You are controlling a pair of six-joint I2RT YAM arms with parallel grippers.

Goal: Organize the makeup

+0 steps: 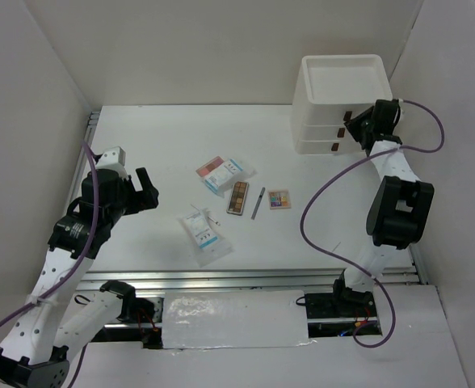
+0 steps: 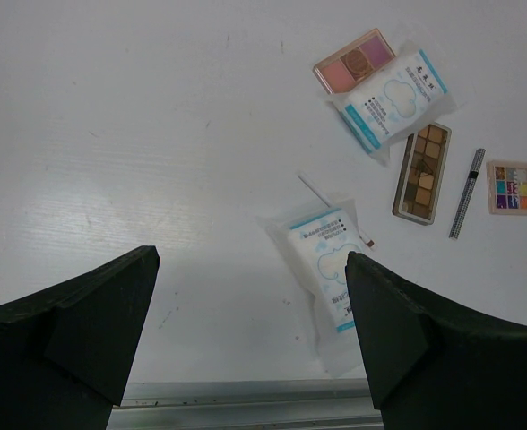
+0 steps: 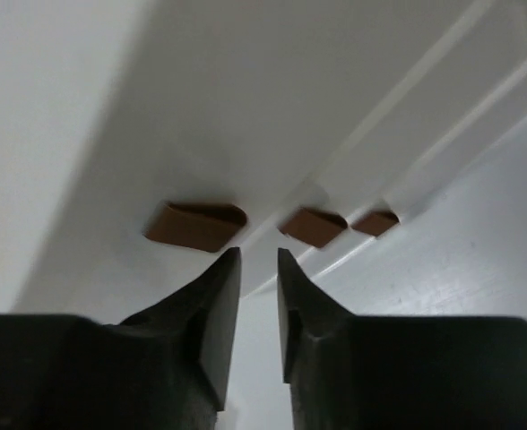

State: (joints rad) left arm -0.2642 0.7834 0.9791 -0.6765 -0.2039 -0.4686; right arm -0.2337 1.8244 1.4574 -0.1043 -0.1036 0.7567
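Note:
The makeup lies mid-table: a pink compact (image 1: 211, 166) (image 2: 353, 61), a white-and-blue sachet (image 1: 228, 175) (image 2: 391, 98) overlapping it, a brown palette (image 1: 238, 197) (image 2: 422, 172), a thin grey pencil (image 1: 258, 202) (image 2: 467, 193), a multicoloured palette (image 1: 279, 199) (image 2: 511, 186) and a second sachet (image 1: 204, 232) (image 2: 328, 269) nearer the front. My left gripper (image 1: 145, 191) (image 2: 250, 258) hangs wide open and holds nothing, left of the items. My right gripper (image 1: 352, 128) (image 3: 259, 255) stands at the drawer unit's front, its jaws a narrow gap apart with nothing between them, beside the brown handles (image 3: 196, 224).
The white stacked drawer unit (image 1: 342, 81) stands at the back right, its top tray open upward and three brown handles on its front. White walls enclose the table on three sides. A metal rail (image 2: 246, 394) runs along the near edge.

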